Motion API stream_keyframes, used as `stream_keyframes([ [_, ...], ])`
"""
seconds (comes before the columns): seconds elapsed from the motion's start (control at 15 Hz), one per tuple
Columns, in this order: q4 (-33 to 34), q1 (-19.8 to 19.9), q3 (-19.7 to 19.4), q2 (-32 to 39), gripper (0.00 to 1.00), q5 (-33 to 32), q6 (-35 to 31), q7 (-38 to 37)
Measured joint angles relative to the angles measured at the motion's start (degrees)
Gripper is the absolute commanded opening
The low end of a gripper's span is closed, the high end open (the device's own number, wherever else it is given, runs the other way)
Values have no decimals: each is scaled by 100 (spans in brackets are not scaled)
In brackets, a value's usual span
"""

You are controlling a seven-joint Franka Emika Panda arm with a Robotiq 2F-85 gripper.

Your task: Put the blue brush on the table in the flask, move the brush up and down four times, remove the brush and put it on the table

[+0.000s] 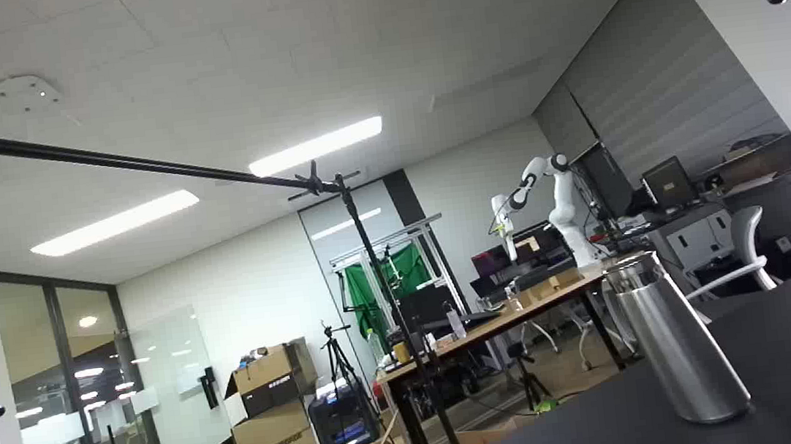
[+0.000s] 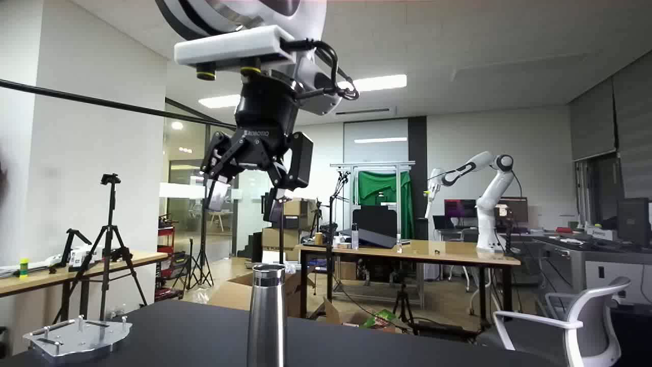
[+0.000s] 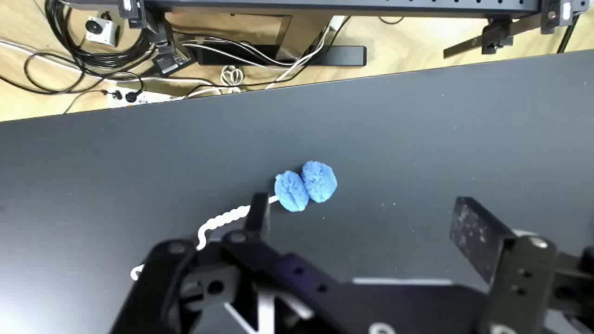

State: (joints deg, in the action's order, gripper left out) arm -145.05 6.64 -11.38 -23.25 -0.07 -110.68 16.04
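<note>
In the wrist view, the blue brush (image 3: pixel 234 214) was seen on the worktop (image 3: pixel 139 162) below the jaws, its handle (image 3: pixel 216 223) partly hidden at left behind one jaw. Its long axis was slanted up rightward toward its blue head (image 3: pixel 296 191), just right of that jaw; the jaws were spread wide apart.

There are two robot arms (image 2: pixel 490 199), one flask (image 1: pixel 680 346), one blue brush (image 3: pixel 292 191).

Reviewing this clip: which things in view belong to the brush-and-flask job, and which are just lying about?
For the job:
brush, lying on the table
table
flask, upright on the table
gripper, open

Just about:
pegged plate, on the table
chair
boxes
cables
</note>
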Motion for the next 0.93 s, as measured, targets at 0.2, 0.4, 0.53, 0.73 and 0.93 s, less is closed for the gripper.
stream_keyframes([
  [0.2, 0, 0, 0, 2, 100, 0, 0, 6],
  [0.4, 0, 0, 0, 2, 100, 0, 0, 9],
  [0.53, 0, 0, 1, 2, 100, 0, 0, 10],
  [0.73, 0, 0, 1, 2, 100, 0, 0, 11],
  [0.93, 4, 25, 3, 43, 100, -2, -147, -29],
])
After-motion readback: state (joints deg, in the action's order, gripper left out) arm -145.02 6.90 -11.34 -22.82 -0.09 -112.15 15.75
